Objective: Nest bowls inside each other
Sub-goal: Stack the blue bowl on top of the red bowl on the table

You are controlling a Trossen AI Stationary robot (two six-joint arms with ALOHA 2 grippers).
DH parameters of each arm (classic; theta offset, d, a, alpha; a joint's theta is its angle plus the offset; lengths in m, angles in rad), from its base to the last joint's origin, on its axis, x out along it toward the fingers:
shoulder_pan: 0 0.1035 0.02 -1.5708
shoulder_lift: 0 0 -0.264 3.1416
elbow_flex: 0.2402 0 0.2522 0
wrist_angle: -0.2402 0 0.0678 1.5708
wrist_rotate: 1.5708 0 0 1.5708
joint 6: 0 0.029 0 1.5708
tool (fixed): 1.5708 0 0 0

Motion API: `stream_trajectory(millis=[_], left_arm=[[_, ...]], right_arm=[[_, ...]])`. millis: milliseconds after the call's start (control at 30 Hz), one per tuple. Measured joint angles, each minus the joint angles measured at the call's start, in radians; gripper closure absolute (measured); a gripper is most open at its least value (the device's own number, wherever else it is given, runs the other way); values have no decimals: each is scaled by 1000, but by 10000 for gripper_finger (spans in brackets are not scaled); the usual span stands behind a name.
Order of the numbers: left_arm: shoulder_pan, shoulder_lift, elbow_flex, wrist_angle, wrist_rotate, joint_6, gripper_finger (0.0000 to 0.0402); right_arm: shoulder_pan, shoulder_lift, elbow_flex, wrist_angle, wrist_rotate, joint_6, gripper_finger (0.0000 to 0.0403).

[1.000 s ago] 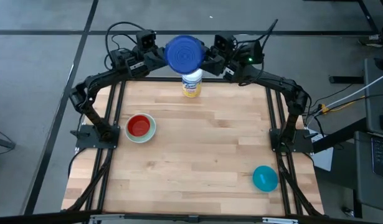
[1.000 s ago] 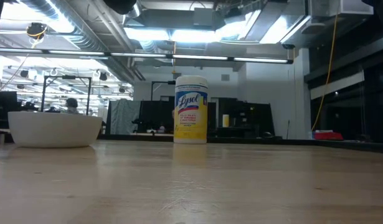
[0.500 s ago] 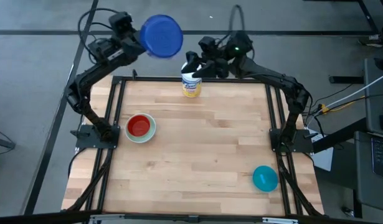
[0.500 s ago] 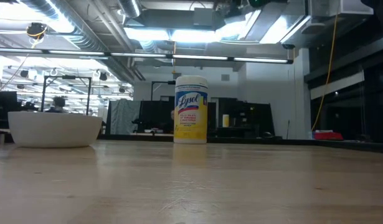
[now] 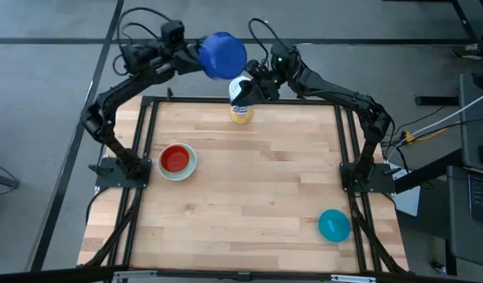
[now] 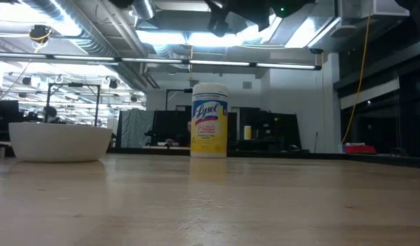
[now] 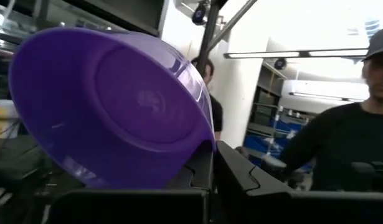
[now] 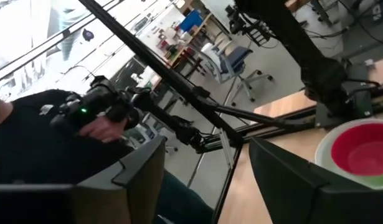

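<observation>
Two bowls remain: left gripper (image 5: 195, 56) pinches the dark blue bowl (image 5: 222, 55) aloft, teal bowl (image 5: 334, 225) waits; right gripper (image 5: 253, 86) gapes empty.

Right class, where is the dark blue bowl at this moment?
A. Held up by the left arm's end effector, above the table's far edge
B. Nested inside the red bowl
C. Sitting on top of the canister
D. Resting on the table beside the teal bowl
A: the left end effector is shut on the rim of the blue bowl, holding it in the air near the canister, not on the table.
</observation>
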Motion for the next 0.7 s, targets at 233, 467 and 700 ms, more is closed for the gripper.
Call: stream_trajectory(millis=[233, 467, 700], left_arm=[[-12, 1, -239, -23, -25, 224, 400], [23, 2, -396, -56, -153, 458, 400], [139, 0, -400, -252, -145, 684, 400]], right_arm=[[-22, -17, 0, -1, -39, 20, 171], [-114, -102, 0, -131, -118, 36, 172], [-304, -270, 2, -730, -129, -227, 172]])
